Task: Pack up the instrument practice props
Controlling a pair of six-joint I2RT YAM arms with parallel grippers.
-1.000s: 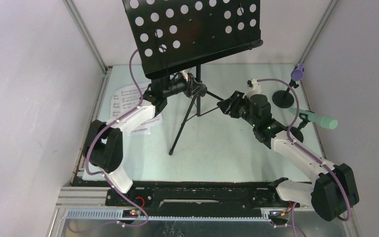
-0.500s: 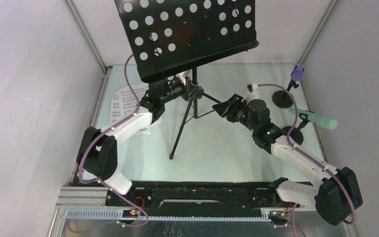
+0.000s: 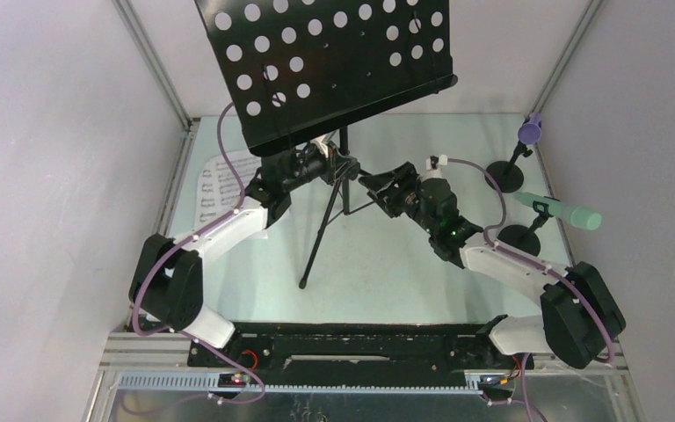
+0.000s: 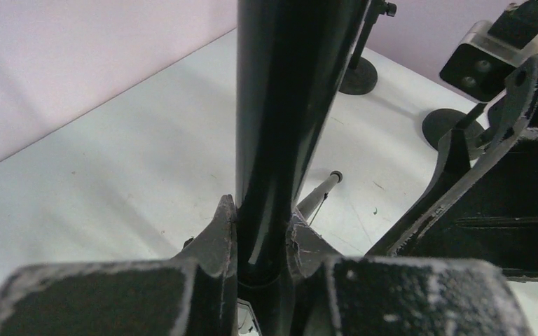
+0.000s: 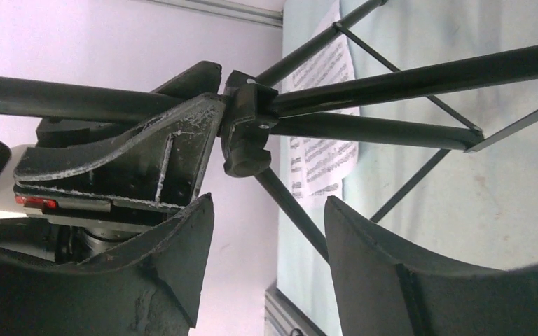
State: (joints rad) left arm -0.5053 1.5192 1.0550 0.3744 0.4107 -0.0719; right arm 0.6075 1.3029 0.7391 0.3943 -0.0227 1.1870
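The black music rack's perforated plate [image 3: 325,66] stands tilted on its tripod pole [image 3: 344,149]. My left gripper [image 3: 338,165] is shut on that pole [image 4: 287,105] just above the leg hub, both fingers pressed on it [image 4: 263,227]. My right gripper [image 3: 373,185] is open right of the hub [image 5: 249,133], nothing between its fingers [image 5: 267,203]; a tripod leg runs past beyond the gap. White sheet-music pages [image 3: 220,180] lie at the left. A purple microphone [image 3: 528,132] and a mint-green microphone [image 3: 562,211] sit on round-based black holders [image 3: 503,176] [image 3: 518,237].
Grey walls close in the left, right and back of the table. The tripod's front leg ends at mid-table [image 3: 303,283]. The arms' black base rail [image 3: 352,343] runs along the near edge.
The left gripper has closed on the pole and the rack's plate has shifted left. The right gripper has moved left toward the tripod hub and opened wider.
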